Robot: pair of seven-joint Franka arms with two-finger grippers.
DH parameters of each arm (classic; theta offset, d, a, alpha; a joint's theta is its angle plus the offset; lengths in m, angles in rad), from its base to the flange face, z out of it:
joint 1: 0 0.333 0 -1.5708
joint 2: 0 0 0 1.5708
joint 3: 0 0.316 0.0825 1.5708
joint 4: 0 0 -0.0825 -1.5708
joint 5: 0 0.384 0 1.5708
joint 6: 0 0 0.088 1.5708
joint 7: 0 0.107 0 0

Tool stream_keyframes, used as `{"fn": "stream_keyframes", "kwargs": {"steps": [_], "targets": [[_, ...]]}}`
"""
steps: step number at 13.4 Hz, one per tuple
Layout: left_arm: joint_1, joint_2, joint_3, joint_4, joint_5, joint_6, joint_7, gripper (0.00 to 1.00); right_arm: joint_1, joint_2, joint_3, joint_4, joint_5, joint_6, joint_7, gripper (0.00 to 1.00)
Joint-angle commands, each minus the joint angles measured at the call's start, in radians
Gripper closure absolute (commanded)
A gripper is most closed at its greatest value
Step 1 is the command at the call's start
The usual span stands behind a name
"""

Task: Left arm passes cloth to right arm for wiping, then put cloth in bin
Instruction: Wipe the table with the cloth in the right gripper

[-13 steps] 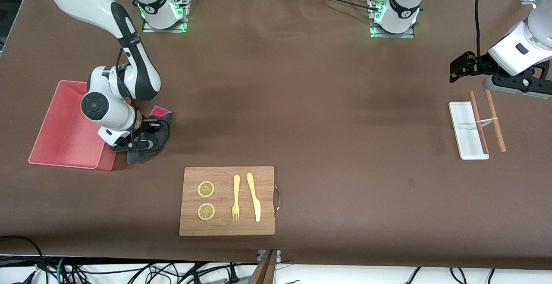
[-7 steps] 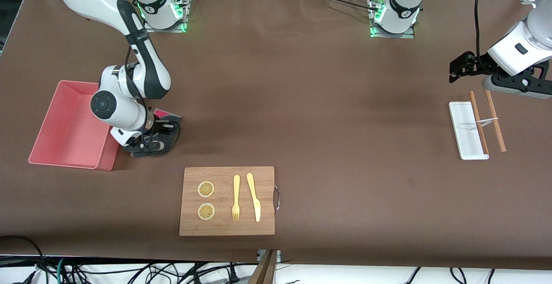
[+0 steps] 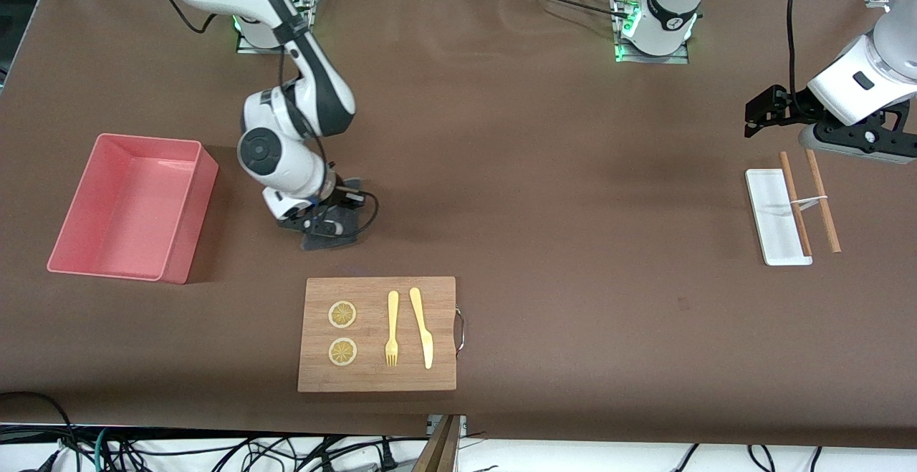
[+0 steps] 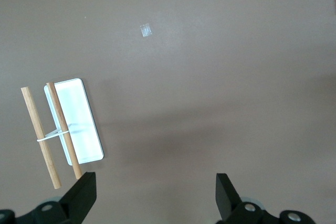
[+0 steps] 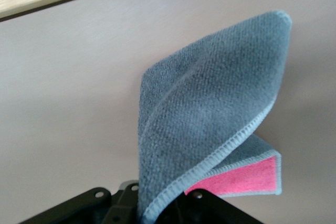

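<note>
My right gripper (image 3: 320, 227) is shut on the cloth (image 3: 331, 239) and holds it over the brown table, between the pink bin (image 3: 77, 237) and the wooden cutting board (image 3: 377, 334). In the right wrist view the cloth (image 5: 210, 108) is folded, grey face out, with a magenta strip showing, and its end is clamped in the gripper (image 5: 152, 211). My left gripper (image 3: 761, 110) waits open and empty in the air at the left arm's end of the table; in the left wrist view its fingers stand wide apart around the gripper's middle (image 4: 155, 195).
The cutting board carries two lemon slices (image 3: 342, 314), a fork (image 3: 392, 328) and a knife (image 3: 422, 326). A small white tray (image 3: 766, 214) with a pair of brown chopsticks (image 3: 794, 203) lies below the left gripper, also in the left wrist view (image 4: 79, 129).
My right gripper has carried the cloth over the table away from the bin, toward the table's middle. The left arm has not moved.
</note>
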Motion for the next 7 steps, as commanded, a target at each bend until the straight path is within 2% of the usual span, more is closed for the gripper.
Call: {"fn": "stream_keyframes", "kwargs": {"steps": [1,4,7], "targets": [[-0.002,0.009,-0.013,0.020,0.011,-0.014,0.003,0.00,0.030,0.017,0.042,0.054,0.031,-0.009,0.136,1.00],[-0.002,0.009,-0.011,0.021,0.011,-0.014,0.002,0.00,0.035,0.024,0.086,0.120,0.031,-0.012,0.261,1.00],[0.000,0.009,-0.011,0.021,0.011,-0.014,0.003,0.00,-0.012,0.024,0.086,0.122,0.031,-0.026,0.212,1.00]]}}
